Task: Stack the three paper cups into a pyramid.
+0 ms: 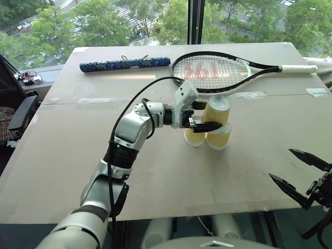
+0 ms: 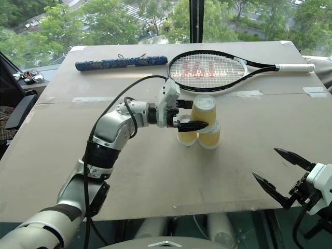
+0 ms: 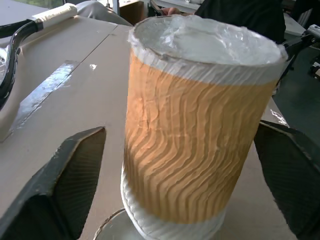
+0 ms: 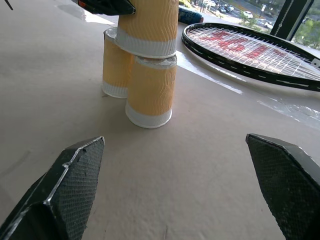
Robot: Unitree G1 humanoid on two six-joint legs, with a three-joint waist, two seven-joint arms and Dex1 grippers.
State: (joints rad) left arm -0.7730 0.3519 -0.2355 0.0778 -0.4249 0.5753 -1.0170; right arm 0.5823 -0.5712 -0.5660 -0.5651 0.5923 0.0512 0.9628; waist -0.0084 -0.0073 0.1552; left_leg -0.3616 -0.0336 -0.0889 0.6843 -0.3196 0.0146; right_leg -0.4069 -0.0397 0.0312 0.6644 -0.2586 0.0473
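Head views: I see a beige counter [image 1: 155, 171] by a window with trees outside. A racket [image 1: 218, 70] and a blue patterned tube [image 1: 124, 64] lie at the far side. Mid-counter, the three cups form the pyramid [image 1: 211, 124]: two base cups upside down and touching, left base cup [image 1: 194, 137] partly hidden behind my left gripper [image 1: 199, 115], right base cup [image 1: 219, 137] clear, top cup [image 1: 216, 110] sitting across both. The left gripper comes in from the left at top-cup level, fingers spread either side of the cup. The right gripper [image 1: 295, 174] is near the counter's front right edge, well apart from the cups, fingers spread, nothing in it.

Left wrist view: top cup [image 3: 195, 135] fills the gap between the fingers [image 3: 60, 185], daylight on both sides, no contact visible.

Right wrist view: the stack [image 4: 142, 65] stands ahead, racket [image 4: 250, 50] behind it, fingers [image 4: 65, 190] wide, empty.
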